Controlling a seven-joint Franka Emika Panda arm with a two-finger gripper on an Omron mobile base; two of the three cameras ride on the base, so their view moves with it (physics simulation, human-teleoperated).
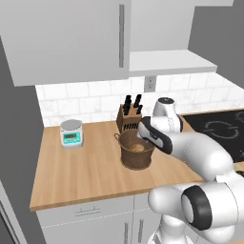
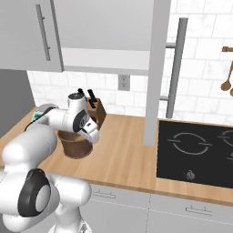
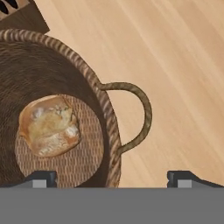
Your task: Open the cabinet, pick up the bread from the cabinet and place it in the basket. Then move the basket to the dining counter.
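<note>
In the hand view, the bread (image 3: 49, 126) lies at centre left, flat on the floor of the basket (image 3: 94, 83), its long axis running from upper left to lower right of the frame. The basket stands upright on the wood worktop (image 3: 175, 57), one loop handle (image 3: 139, 113) pointing right. The gripper (image 3: 111, 177) hangs above with jaws wide open, holding nothing; one tip is over the basket floor, the other over bare wood. In the left base view, the basket (image 1: 137, 153) sits at centre, just in front of the knife block (image 1: 129, 116), and the cabinet (image 1: 66, 38) fills the upper left.
</note>
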